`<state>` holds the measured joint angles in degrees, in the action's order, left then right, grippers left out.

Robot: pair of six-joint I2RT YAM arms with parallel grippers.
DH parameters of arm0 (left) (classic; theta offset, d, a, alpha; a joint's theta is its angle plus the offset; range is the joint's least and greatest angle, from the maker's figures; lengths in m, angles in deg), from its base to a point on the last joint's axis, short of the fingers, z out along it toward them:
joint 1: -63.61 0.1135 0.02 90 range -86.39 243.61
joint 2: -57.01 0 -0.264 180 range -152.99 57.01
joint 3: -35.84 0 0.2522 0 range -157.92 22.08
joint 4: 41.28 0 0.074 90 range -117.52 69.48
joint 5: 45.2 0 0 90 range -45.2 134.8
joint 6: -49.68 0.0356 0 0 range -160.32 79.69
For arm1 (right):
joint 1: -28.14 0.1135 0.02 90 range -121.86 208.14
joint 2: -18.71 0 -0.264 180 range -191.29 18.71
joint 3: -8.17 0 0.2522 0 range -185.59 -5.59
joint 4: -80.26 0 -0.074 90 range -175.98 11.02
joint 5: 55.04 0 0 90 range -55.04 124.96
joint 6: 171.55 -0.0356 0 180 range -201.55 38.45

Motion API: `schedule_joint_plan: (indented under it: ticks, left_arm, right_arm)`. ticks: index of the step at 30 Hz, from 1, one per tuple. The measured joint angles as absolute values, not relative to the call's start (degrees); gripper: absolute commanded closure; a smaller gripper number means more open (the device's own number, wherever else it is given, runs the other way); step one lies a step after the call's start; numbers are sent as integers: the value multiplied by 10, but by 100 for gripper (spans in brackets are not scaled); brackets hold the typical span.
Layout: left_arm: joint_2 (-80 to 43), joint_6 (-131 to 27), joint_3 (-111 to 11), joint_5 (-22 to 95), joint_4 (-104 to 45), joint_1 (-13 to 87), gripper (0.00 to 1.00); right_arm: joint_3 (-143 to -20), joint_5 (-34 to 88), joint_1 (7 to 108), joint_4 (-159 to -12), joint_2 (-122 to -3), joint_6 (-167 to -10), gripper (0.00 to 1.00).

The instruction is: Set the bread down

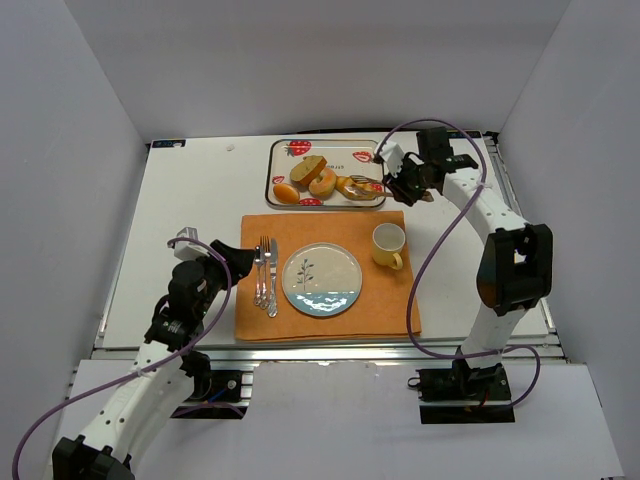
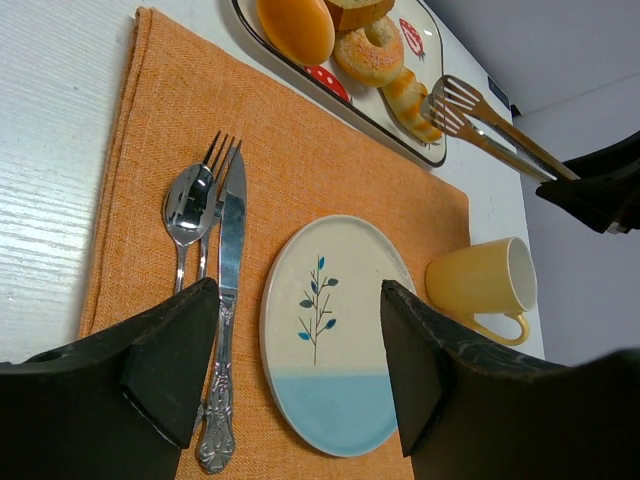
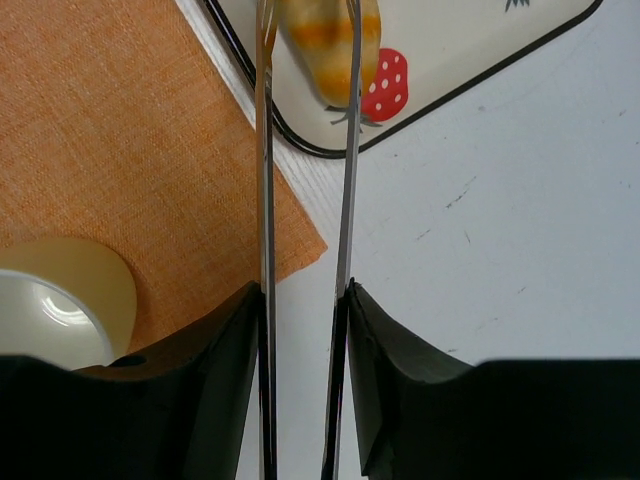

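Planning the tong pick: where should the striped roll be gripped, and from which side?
Pinch the roll across its narrow width, tongs coming in from the tray's right end: it lies lengthwise between their arms, long sides exposed.

Striped orange-and-cream bread twist, lying in corner of strawberry tray, between tips of tongs

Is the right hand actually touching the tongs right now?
Touching. The right wrist view shows both arms of the tongs lying flush against the inner faces of the right hand, with no gap on either side.
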<state>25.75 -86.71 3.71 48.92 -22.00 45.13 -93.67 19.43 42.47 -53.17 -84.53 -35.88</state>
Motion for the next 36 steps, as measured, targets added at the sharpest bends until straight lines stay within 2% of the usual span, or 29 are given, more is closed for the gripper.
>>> schedule_joint_plan:
  ticks: [15, 30, 33, 36]
  left_arm:
    - [242, -868, 37, 489, -233, 451, 25]
    - [242, -869, 37, 489, -233, 451, 25]
    - [242, -869, 37, 489, -232, 451, 25]
    - [242, -869, 37, 489, -232, 451, 25]
  right_arm:
    - [-936, 236, 425, -528, -848, -326, 50]
    - [-937, 266, 424, -523, -887, -315, 50]
    - [-938, 271, 425, -517, -893, -313, 51]
    - [-944, 273, 425, -512, -896, -312, 60]
